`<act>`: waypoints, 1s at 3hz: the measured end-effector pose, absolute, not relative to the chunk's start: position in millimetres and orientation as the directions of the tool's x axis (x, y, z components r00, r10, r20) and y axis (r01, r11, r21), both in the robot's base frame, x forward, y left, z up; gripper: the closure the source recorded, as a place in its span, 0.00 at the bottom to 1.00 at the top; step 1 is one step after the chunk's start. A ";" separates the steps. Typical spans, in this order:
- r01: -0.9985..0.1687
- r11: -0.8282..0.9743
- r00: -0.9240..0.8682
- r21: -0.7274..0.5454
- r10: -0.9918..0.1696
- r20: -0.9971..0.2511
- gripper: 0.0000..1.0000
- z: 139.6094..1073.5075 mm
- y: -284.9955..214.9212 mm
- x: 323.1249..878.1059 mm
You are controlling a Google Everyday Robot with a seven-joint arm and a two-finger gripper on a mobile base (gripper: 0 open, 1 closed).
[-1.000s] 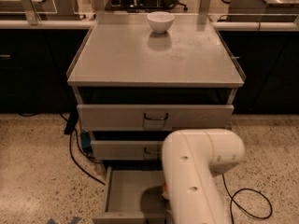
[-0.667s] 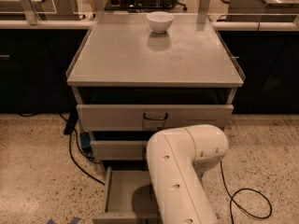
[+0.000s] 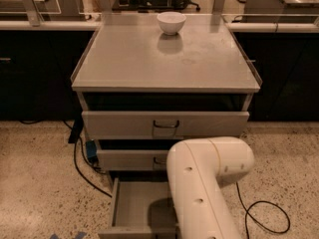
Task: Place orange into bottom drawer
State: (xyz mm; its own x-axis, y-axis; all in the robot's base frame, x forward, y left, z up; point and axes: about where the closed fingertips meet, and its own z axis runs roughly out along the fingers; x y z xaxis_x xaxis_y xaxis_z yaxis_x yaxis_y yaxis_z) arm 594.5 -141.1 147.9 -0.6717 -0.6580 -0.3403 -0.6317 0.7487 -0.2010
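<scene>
The gripper is hiding somewhere beneath the bulky white arm [image 3: 204, 183] — I cannot tell its grip. The arm is leaning over the pulled-out bottom drawer [image 3: 134, 208]. The orange is hiding from me too — a white bowl [image 3: 171, 22] is sitting on the cabinet top [image 3: 149, 59].

**Grey cabinet, cream arm, speckled floor**

The worktop [image 3: 129, 59] is a plain pale grey with a faint sheen, and the bowl [image 3: 171, 22] on it is plain white. The two upper drawers [image 3: 114, 123] are the same grey, each with a dark handle [image 3: 165, 125]. The bottom drawer [image 3: 134, 208] shows a flat bare grey inside, darkened by shadow beside the arm [image 3: 199, 183]. The arm is glossy cream with a few small dark dots. The end effector is hidden behind it, low in the camera view. The floor [image 3: 40, 173] is beige, flecked with dark and light specks. A black cable [image 3: 264, 218] lies on it. The counters [image 3: 35, 73] behind are near black.
</scene>
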 end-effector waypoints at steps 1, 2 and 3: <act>-0.531 0.847 -0.756 -0.002 -0.475 -0.451 1.00 134.8 -158.7 598.7; -0.467 0.880 -0.790 0.089 -0.370 -0.488 1.00 133.8 -176.6 601.2; -0.467 0.880 -0.790 0.089 -0.370 -0.488 1.00 133.7 -176.6 601.2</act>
State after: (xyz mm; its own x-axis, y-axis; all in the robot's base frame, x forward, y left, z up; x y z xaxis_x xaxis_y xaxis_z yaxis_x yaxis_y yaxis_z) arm 601.2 -176.6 133.7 -0.7904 -0.3699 -0.4883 -0.4667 0.8799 0.0890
